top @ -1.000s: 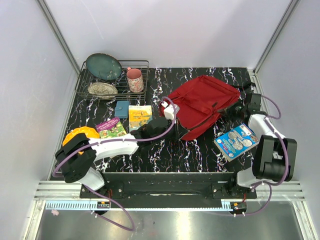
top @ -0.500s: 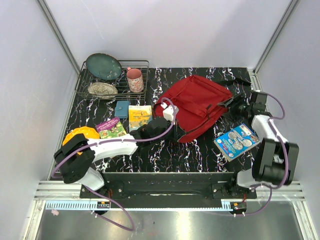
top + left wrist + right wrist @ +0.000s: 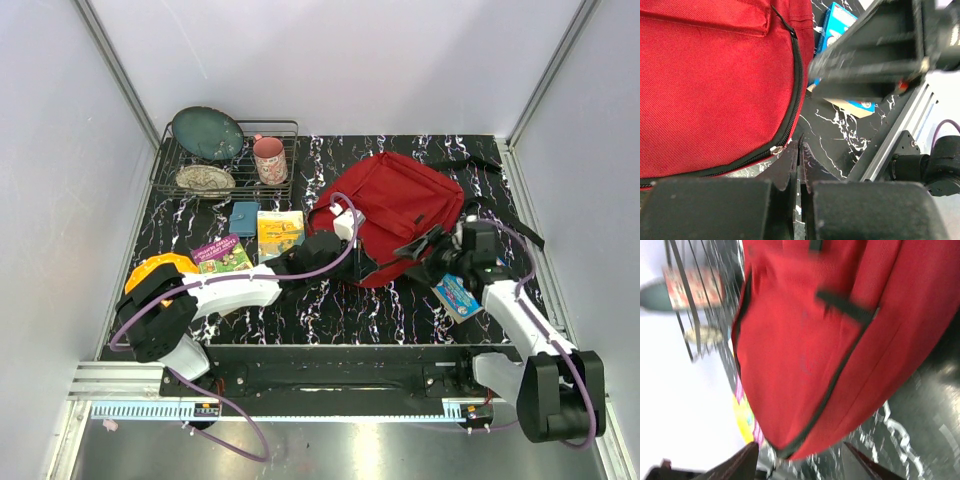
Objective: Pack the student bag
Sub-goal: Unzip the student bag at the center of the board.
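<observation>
The student bag (image 3: 400, 205) is a red backpack lying flat at the middle right of the table, its black zipper closed. My left gripper (image 3: 352, 266) rests at its near left edge. In the left wrist view the bag (image 3: 715, 85) fills the upper left of the frame, and the left gripper (image 3: 800, 144) is shut on a thin dark tab right beside the metal zipper slider (image 3: 776, 149). My right gripper (image 3: 432, 258) stands open at the bag's near right edge. In the blurred right wrist view the right gripper (image 3: 802, 465) holds nothing, with the bag's corner (image 3: 805, 365) just ahead.
A blue book lies partly under the right arm. Left of the bag lie a yellow book (image 3: 279, 232), a green booklet (image 3: 222, 255), a small blue box (image 3: 243, 217) and an orange item (image 3: 160, 267). A wire rack (image 3: 290, 128) at the back left holds plates and a pink mug (image 3: 268, 160).
My right gripper let go of the bag's right side, opened, and swung from the far right round to the bag's near edge. The bag settled and shifted left. The left gripper stayed put.
</observation>
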`<state>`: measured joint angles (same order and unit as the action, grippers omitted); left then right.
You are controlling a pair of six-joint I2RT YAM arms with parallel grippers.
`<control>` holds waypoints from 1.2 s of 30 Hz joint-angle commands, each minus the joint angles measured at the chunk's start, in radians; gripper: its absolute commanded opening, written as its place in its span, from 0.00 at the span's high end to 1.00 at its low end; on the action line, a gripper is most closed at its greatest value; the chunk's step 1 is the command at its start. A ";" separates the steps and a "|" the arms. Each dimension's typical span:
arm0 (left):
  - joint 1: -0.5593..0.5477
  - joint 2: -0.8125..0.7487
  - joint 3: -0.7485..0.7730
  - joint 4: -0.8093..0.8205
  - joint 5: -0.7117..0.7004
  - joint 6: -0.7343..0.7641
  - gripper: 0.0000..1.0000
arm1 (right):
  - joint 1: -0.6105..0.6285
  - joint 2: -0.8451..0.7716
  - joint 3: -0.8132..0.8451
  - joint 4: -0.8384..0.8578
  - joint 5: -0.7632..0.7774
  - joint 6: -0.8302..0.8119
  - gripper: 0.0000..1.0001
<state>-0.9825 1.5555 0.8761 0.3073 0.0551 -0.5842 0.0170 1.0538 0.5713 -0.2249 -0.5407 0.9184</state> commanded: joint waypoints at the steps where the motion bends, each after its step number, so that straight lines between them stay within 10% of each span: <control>1: -0.002 -0.002 0.044 0.075 0.051 -0.006 1.00 | 0.119 0.017 -0.074 0.165 0.038 0.163 0.28; 10: -0.002 0.005 0.024 0.136 0.094 -0.042 1.00 | 0.156 0.187 -0.051 0.326 0.048 0.186 0.38; 18: -0.002 -0.032 -0.016 0.054 0.011 -0.005 1.00 | 0.152 0.201 0.048 0.253 0.161 0.071 1.00; 36: 0.058 -0.192 -0.086 -0.166 -0.224 0.103 1.00 | -0.117 0.345 0.256 0.073 -0.056 -0.282 1.00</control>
<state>-0.9440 1.3869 0.7948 0.2100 -0.1329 -0.5217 -0.0414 1.3842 0.7975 -0.2516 -0.6174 0.7021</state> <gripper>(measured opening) 0.024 0.052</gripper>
